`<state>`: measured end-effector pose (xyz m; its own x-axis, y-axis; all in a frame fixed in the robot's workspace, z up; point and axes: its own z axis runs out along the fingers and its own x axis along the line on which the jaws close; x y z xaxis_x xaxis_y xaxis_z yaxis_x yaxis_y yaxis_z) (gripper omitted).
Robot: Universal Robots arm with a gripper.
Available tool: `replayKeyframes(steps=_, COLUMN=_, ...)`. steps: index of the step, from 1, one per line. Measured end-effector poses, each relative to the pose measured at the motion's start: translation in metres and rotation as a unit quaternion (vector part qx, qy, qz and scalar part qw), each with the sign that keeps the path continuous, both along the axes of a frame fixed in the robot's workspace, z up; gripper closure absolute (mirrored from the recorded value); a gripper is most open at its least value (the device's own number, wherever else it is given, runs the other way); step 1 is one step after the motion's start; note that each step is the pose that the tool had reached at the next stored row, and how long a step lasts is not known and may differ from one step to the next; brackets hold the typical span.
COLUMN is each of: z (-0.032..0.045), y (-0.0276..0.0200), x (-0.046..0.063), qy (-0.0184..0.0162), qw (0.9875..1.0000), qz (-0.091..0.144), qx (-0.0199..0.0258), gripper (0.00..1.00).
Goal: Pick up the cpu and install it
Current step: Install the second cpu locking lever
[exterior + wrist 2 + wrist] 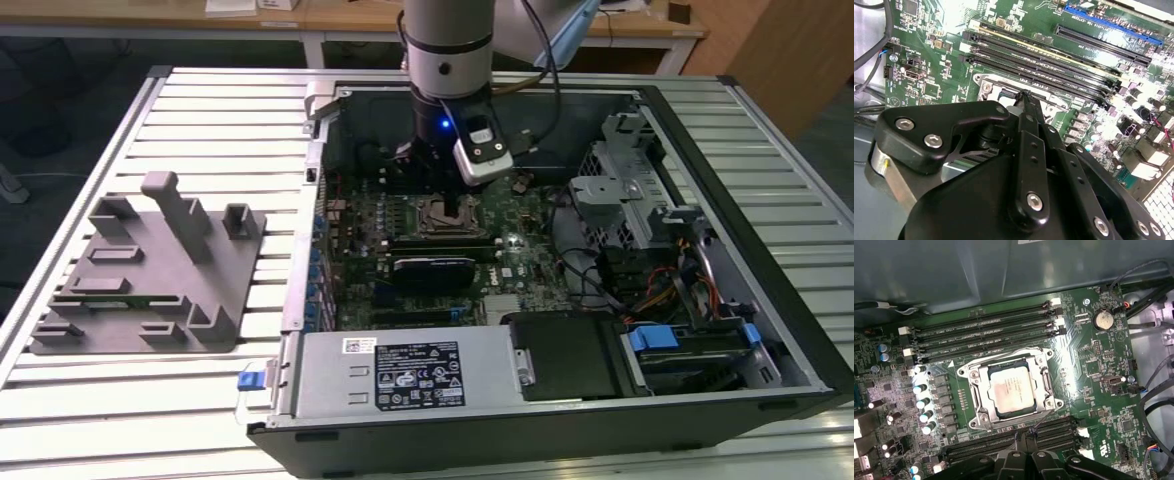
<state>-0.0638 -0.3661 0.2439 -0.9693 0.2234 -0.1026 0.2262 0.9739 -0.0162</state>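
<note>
CPU (1010, 391) lies flat inside the socket frame (979, 412) on the motherboard (1094, 365), silvery top facing up, pale rim visible along its edges in the first wrist view. Memory slots (984, 327) run along two opposite sides of the socket frame. Gripper (1025, 432) hangs over one edge of the socket frame; fingers (1026, 107) are pressed together with nothing between them, tips clear of the CPU. In the exterior view the arm (447, 45) reaches down into the open computer case (747, 210) above the socket frame. Grey plastic tray (147, 280) sits on the slatted bench (160, 400), well apart from the case.
</note>
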Motion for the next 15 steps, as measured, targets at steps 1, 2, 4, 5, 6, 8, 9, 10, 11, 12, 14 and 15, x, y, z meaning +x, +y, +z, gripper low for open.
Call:
replayKeyframes(steps=1, z=0.0, y=-0.0004, x=0.0, qy=0.0, qw=1.0, qz=0.0, qx=0.0, gripper=0.89)
replayKeyframes(steps=2, z=-0.0001, y=-0.0009, x=0.0, qy=0.0, qw=1.0, qz=0.0, qx=0.0, gripper=0.89)
replayKeyframes(steps=4, z=-0.0001, y=-0.0021, x=0.0, qy=0.0, qw=1.0, qz=0.001, qx=0.0, gripper=0.89)
replayKeyframes(steps=5, z=-0.0003, y=-0.0026, x=0.0, qy=0.0, qw=1.0, qz=0.002, qx=0.0, gripper=0.89)
replayKeyframes(steps=6, z=-0.0005, y=-0.0032, x=0.0, qy=0.0, qw=1.0, qz=0.004, qx=0.0, gripper=0.89)
replayKeyframes(steps=8, z=-0.0012, y=-0.0041, x=-0.0003, qy=0.0, qw=1.0, qz=0.008, qx=0.0, gripper=0.89)
replayKeyframes(steps=9, z=-0.0017, y=-0.0044, x=-0.0006, qy=-0.0001, qw=0.9999, qz=0.01, qx=0.0001, gripper=0.89)
replayKeyframes(steps=10, z=-0.0023, y=-0.0046, x=-0.0009, qy=-0.0001, qw=0.9999, qz=0.012, qx=0.0001, gripper=0.89)
replayKeyframes(steps=11, z=-0.0028, y=-0.0048, x=-0.0014, qy=0.0, qw=0.9999, qz=0.015, qx=0.0, gripper=0.89)
replayKeyframes(steps=12, z=-0.0034, y=-0.0049, x=-0.0019, qy=0.0, qw=0.9999, qz=0.017, qx=0.0, gripper=0.89)
replayKeyframes(steps=14, z=-0.0045, y=-0.005, x=-0.0028, qy=0.0, qw=0.9997, qz=0.023, qx=0.0, gripper=0.89)
replayKeyframes(steps=15, z=-0.0046, y=-0.005, x=-0.0029, qy=0.0, qw=0.9997, qz=0.026, qx=-0.0001, gripper=0.89)
